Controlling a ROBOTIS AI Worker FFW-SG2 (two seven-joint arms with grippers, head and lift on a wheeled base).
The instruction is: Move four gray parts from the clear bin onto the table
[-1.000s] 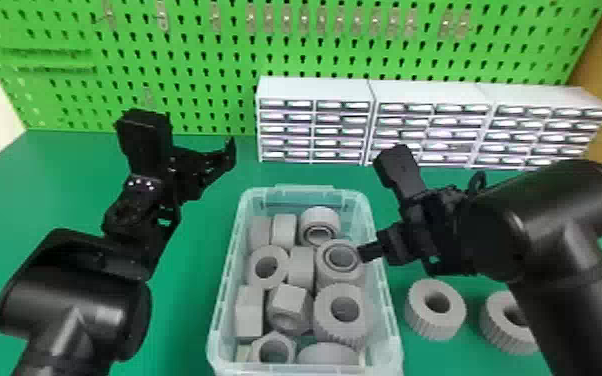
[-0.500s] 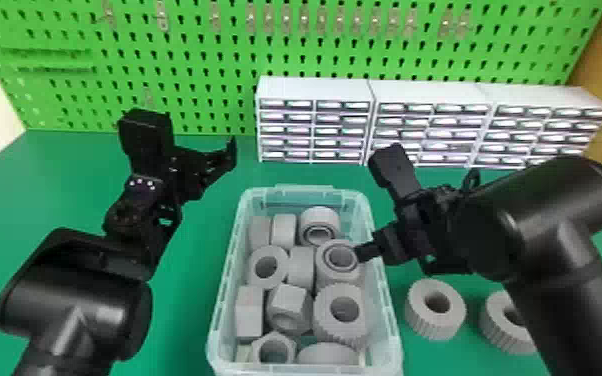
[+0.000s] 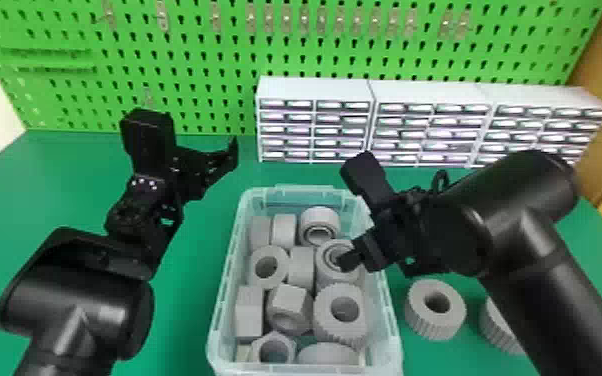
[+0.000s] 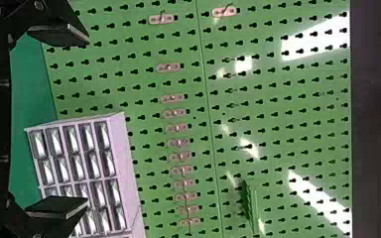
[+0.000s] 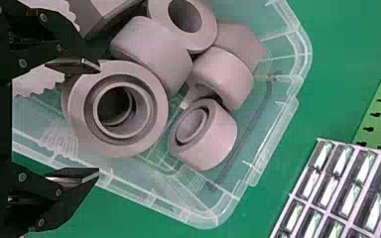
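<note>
My right gripper (image 3: 351,258) is over the right side of the clear bin (image 3: 225,284), at a gray ring part (image 3: 325,274). In the right wrist view the right gripper (image 5: 99,121) is open, one finger overlapping the edge of that gray ring part (image 5: 78,115), the other over the bin's side wall. Several gray rings, hex pieces and a ribbed wheel (image 3: 326,316) lie in the bin. On the table to its right are a ribbed gray part (image 3: 416,314) and another (image 3: 495,327), partly behind my right arm. My left gripper (image 3: 207,167) is left of and behind the bin; the left gripper (image 4: 87,120) stands open.
White drawer cabinets (image 3: 315,92) line the back of the green table (image 3: 185,320), in front of a green pegboard (image 3: 205,55). My right forearm crosses above the table's right part.
The right gripper has shifted slightly left and toward the front, over the ring part. My left arm and the gray parts look unmoved.
</note>
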